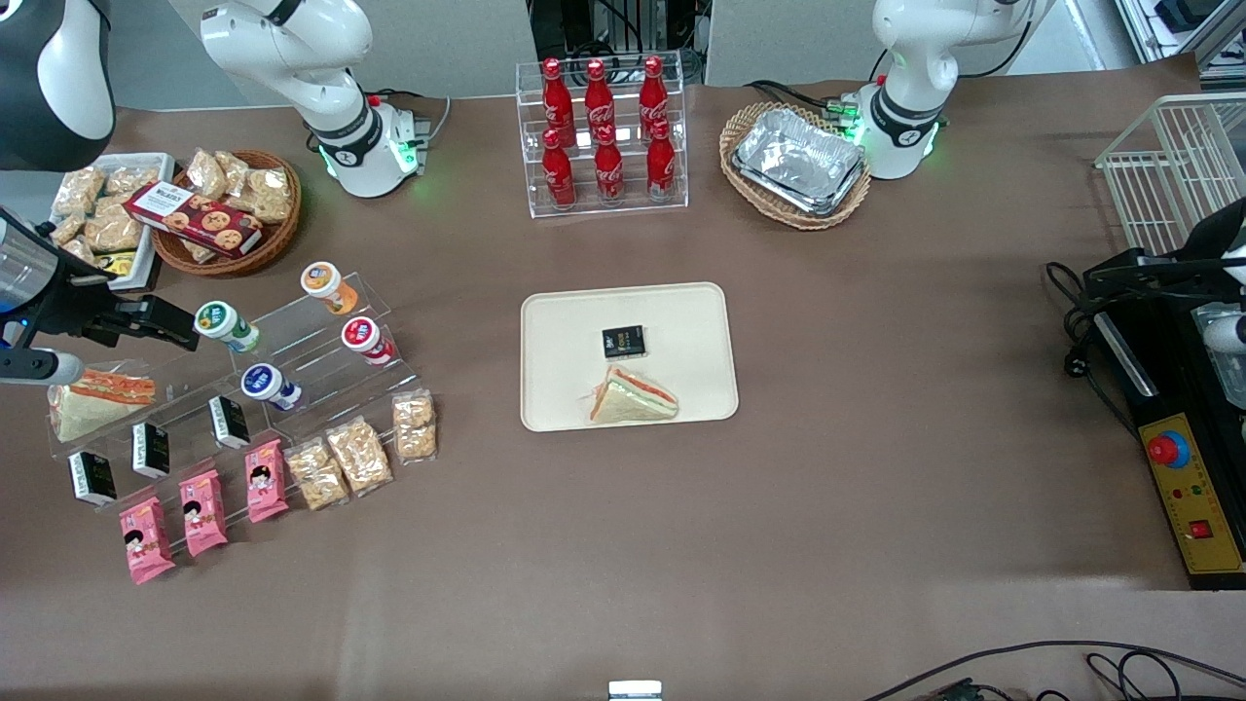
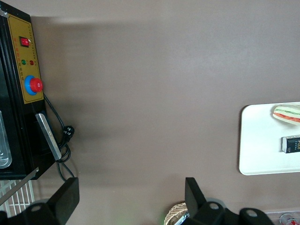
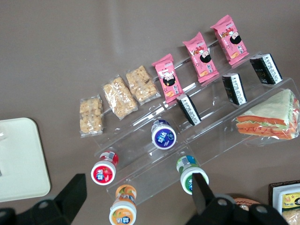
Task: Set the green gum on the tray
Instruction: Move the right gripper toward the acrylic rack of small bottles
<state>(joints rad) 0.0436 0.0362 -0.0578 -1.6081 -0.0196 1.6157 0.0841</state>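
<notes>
Green-lidded gum lies tipped on the clear acrylic step rack, on an upper step at the rack's working-arm end, lid facing the front camera. Gripper hovers high above the bottle, fingers spread apart, holding nothing. Cream tray waits well apart at table centre.

There were four gums, six colas, three pink packets, three racked snack bags, four black boxes, two sandwiches, two baskets, one tray. One gripper, fingers spread, hovered high above the green gum.

Even overhead light, soft shadows; foil tray glares; all views sharp.
</notes>
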